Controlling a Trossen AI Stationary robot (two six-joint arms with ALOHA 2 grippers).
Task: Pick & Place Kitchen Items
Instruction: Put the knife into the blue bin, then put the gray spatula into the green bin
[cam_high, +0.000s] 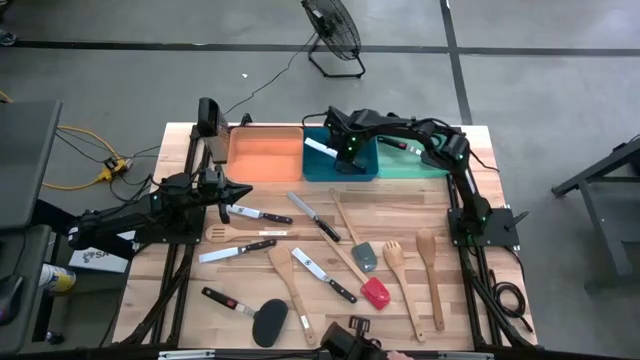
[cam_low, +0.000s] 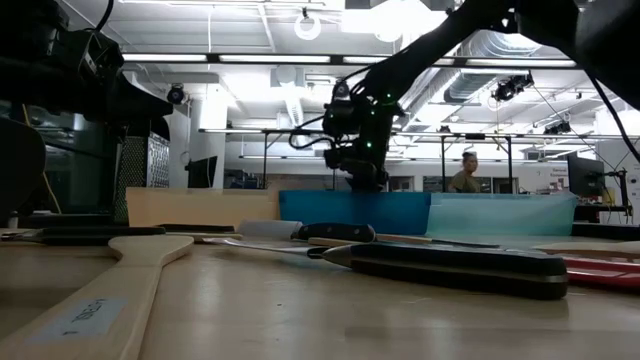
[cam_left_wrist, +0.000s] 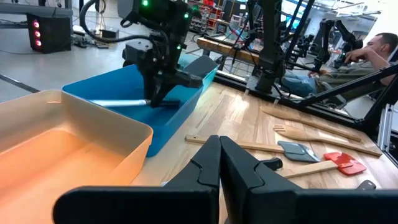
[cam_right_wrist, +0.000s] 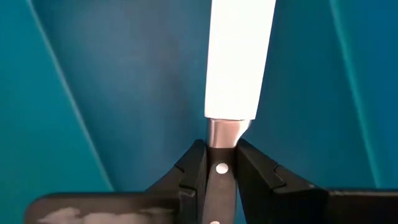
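Note:
My right gripper (cam_high: 345, 150) reaches down into the blue bin (cam_high: 340, 172) and is shut on a black-handled steel knife (cam_right_wrist: 239, 56). The knife's pale blade (cam_high: 320, 148) points toward the orange bin (cam_high: 265, 155). In the left wrist view the blade (cam_left_wrist: 118, 102) runs about level inside the blue bin's walls. My left gripper (cam_high: 243, 192) waits shut at the table's left side, level, with nothing in it. Several knives, wooden spoons and turners lie flat on the wooden table (cam_high: 480, 190). My right gripper pinches the knife's black handle (cam_right_wrist: 221, 169) between its two fingers, right behind the steel bolster. The fingers come from above, pointing steeply down, and lie across the handle. The knife lies about level inside the blue bin; whether it touches the bin's floor I cannot tell.
A green bin (cam_high: 415, 165) stands to the right of the blue one, all three bins along the table's far edge. A red-headed turner (cam_high: 375, 292), a grey-headed one (cam_high: 365, 257) and a black-headed one (cam_high: 270, 322) lie on the near half. A person (cam_low: 465, 175) sits beyond the table.

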